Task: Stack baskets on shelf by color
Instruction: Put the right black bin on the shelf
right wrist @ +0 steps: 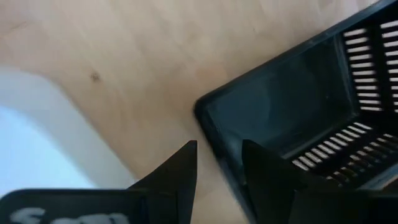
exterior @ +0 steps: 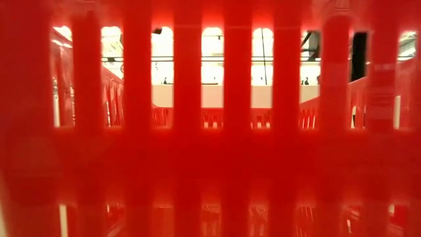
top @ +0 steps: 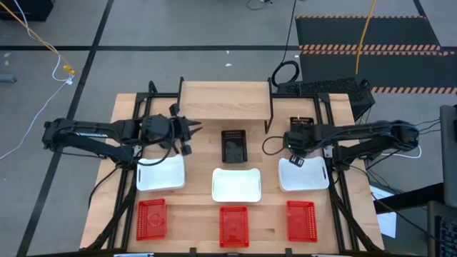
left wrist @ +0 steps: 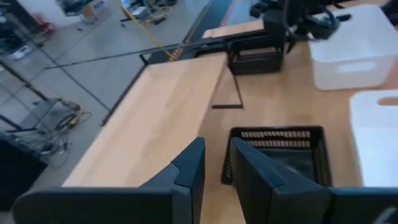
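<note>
The shelf (top: 225,100) stands at the table's far middle, its plank top bare. One black basket (top: 233,145) rests on the table in front of it, and another black basket (top: 302,123) stands by the shelf's right end. My right gripper (right wrist: 217,158) points down, open, one finger on each side of that basket's near wall (right wrist: 214,143), close to a corner. My left gripper (left wrist: 216,155) hovers open by the shelf's left front corner, with nothing between its fingers. Three white baskets (top: 236,184) and three red baskets (top: 233,225) stand in rows nearer the front.
A red basket (exterior: 210,131) right at the low camera fills that view. Black frame rails (top: 143,107) run along both sides of the table. Bare wood shows between the middle black basket and the white row, and beside the shelf legs (left wrist: 239,93).
</note>
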`<state>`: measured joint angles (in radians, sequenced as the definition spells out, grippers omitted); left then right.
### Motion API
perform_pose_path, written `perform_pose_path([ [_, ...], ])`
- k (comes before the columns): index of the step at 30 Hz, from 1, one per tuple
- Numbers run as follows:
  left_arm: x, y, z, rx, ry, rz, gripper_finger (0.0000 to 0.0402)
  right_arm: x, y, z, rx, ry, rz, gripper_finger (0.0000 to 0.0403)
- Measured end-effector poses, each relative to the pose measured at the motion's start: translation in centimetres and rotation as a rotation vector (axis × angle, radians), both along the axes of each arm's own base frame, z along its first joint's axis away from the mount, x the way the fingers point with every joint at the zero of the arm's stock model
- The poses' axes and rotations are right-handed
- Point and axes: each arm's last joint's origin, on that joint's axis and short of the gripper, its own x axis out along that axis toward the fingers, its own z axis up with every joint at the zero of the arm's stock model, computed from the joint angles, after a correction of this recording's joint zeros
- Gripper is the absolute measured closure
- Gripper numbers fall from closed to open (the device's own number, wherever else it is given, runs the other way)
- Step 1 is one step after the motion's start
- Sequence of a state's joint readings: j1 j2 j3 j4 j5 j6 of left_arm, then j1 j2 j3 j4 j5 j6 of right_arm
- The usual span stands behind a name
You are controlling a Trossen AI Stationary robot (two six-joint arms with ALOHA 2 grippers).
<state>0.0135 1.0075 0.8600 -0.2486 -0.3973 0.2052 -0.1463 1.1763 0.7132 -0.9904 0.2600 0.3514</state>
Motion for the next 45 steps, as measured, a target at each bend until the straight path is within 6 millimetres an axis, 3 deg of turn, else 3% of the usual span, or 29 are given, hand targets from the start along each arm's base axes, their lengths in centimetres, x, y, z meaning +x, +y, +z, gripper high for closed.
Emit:
perform_pose_path([
  [8,-0.9,0.5,0.9,0.080,-0.029,0.098,0.0321,0.3,-1.2,-0.9,0.012,0.047,-0.057,0.0304],
  [19,-1.1,0.5,0.6,-0.023,-0.046,0.140,0.0320,1.8,-1.8,-1.8,0.047,-0.027,-0.062,0.0365],
  [23,-1.1,0.6,0.7,-0.026,-0.071,0.171,0.0320,1.4,-1.8,-1.5,0.047,-0.025,-0.060,0.0397],
  [29,-1.0,0.7,1.2,-0.011,-0.114,0.194,0.0320,0.3,-1.5,-0.5,0.036,-0.013,-0.067,0.0400],
  [34,-1.1,1.2,1.2,-0.023,-0.130,0.222,0.0320,-0.4,-1.6,2.8,-0.054,-0.028,-0.078,0.0401],
  [40,-1.2,2.0,1.1,-0.028,-0.123,0.264,0.0320,0.3,-2.2,10.6,-0.244,-0.138,-0.068,0.0401],
  [45,-1.3,2.3,1.1,-0.042,-0.132,0.284,0.0320,2.4,-3.1,17.8,-0.402,-0.287,0.051,0.0402],
])
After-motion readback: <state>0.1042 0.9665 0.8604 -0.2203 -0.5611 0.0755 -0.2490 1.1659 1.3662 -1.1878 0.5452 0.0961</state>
